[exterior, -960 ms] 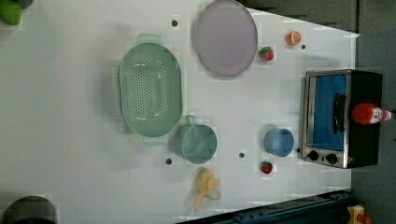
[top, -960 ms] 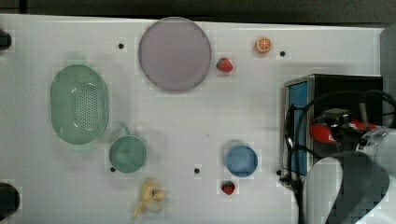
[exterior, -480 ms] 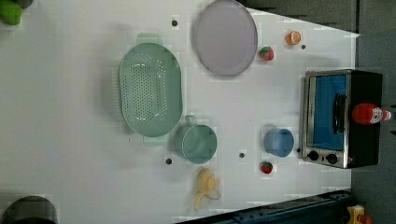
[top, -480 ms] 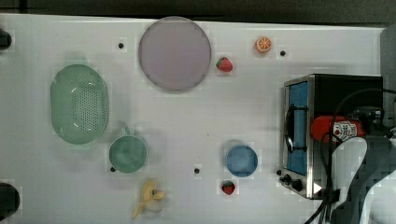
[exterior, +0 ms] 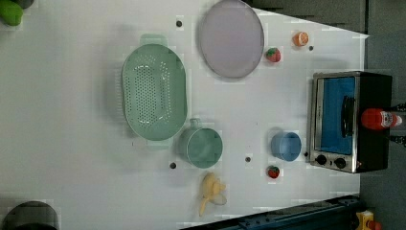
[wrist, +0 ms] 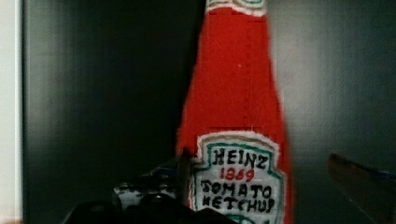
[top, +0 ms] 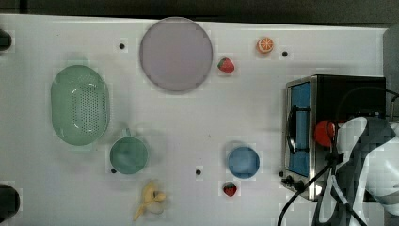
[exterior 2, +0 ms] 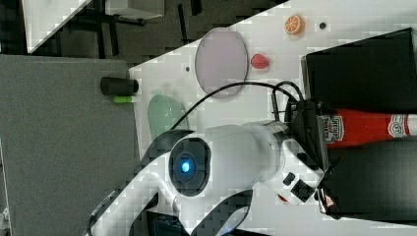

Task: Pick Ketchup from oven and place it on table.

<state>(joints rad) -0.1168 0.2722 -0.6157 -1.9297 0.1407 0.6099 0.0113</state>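
The oven (top: pixel 346 129) sits at the right edge of the white counter (top: pixel 197 113) in the top view, its blue glass door facing the counter's open middle. On that side, the blue cup (top: pixel 243 161) stands just beside the door and a strawberry (top: pixel 229 189) lies near the lower front corner. The rest of the counter's centre is bare white, with the purple plate (top: pixel 176 54), green colander (top: pixel 80 104) and green mug (top: pixel 128 154) well apart toward the top view's left.

The ketchup (exterior: pixel 380 119) lies on its side on the oven's black top, at the right of the left view. In the right view the bottle (exterior 2: pixel 369 127) lies across the frame's right side, with the arm's wrist (exterior 2: pixel 275 152) close against its base end.

In the wrist view the bottle (wrist: pixel 236 126) rises up the frame's centre with the fingers (wrist: pixel 261 186) spread wide: one finger (wrist: pixel 184 165) sits just beside the label's edge and the other (wrist: pixel 359 175) stands apart at the lower right. They appear to hold nothing, though whether the near finger touches the bottle is hard to tell
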